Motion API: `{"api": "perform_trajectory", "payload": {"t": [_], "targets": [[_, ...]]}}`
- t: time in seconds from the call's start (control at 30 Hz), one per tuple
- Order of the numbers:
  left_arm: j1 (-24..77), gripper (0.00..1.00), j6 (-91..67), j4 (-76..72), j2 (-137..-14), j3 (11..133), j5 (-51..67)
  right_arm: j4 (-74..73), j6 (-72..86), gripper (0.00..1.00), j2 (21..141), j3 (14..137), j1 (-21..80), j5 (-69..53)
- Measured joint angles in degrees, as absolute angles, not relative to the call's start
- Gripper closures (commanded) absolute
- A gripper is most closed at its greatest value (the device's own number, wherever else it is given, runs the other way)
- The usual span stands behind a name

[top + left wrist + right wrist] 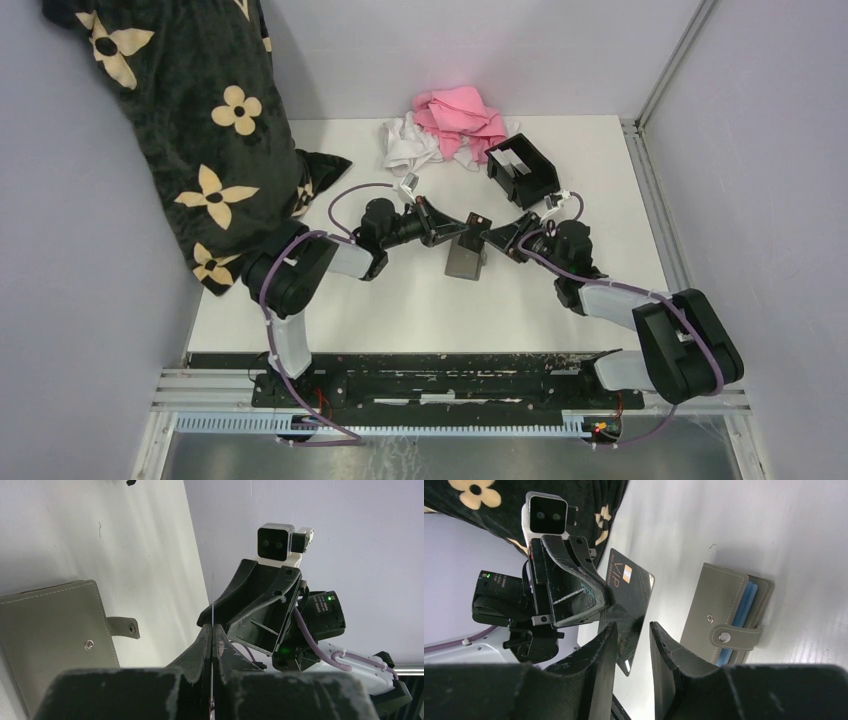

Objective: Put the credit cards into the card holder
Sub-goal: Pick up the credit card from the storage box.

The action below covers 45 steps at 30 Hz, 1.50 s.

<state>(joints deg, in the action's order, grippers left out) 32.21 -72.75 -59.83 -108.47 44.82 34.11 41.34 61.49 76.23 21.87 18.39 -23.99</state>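
- Credit card (629, 600): a dark card marked "VIP" with a small tan patch on its face. It was held off the surface (400, 300), between the two arms and over the near middle of the working area.
- Left gripper (212, 630): its fingers (202, 645) were pressed together on one end of the credit card. In the left wrist view the card showed edge-on, as a thin line rising from between the fingertips.
- Right gripper (633, 626): its fingers (664, 655) stood apart on either side of the card's free end. A clear gap remained beside the card, so no pinch was visible.
- The two grippers faced each other tip to tip, with the card bridging them.
- Black box (530, 180): an open-topped container that stood on the surface beyond the right gripper, apart from the held card. Its contents could not be made out.
- Card holder: grey and stitched, it lay flat on the surface just below the grippers with its snap tab unfastened. Light blue card edges (746, 600) showed along its open side.
- Pink cloth (460, 115) and white cloth (408, 145): both lay bunched at the far edge of the surface.
- A dark flower-print blanket lay at the far left.
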Motion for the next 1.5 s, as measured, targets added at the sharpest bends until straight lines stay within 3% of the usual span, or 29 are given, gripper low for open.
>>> {"api": "perform_trajectory", "payload": {"t": [0.3,0.6,0.63,0.77,0.8,1.2,1.5], "targets": [[32.21,0.97,-74.59,-61.12,-109.27,44.84,34.72,48.62,64.79,0.72,81.60,21.87,19.22,-25.17],[31.35,0.97,-75.26,-62.00,-111.09,44.71,34.46,58.11,69.89,0.96,88.49,21.87,19.53,-25.69],[31.29,0.95,-75.33,-62.19,-111.18,44.58,34.41,58.65,70.35,0.98,88.75,21.87,19.64,-25.76],[31.14,0.69,-75.42,-62.48,-111.28,44.07,34.28,58.89,70.81,0.99,88.79,21.89,19.99,-25.74],[31.11,0.67,-75.40,-62.33,-111.28,43.83,34.20,58.33,70.61,0.99,88.49,21.98,20.23,-25.67],[29.58,0.63,-70.19,-51.79,-104.86,39.22,28.45,26.59,58.17,0.99,73.78,29.26,26.35,-17.67],[29.32,0.77,-64.73,-41.87,-104.20,37.87,22.20,9.76,54.06,0.99,74.61,35.94,29.54,-9.85]]}}
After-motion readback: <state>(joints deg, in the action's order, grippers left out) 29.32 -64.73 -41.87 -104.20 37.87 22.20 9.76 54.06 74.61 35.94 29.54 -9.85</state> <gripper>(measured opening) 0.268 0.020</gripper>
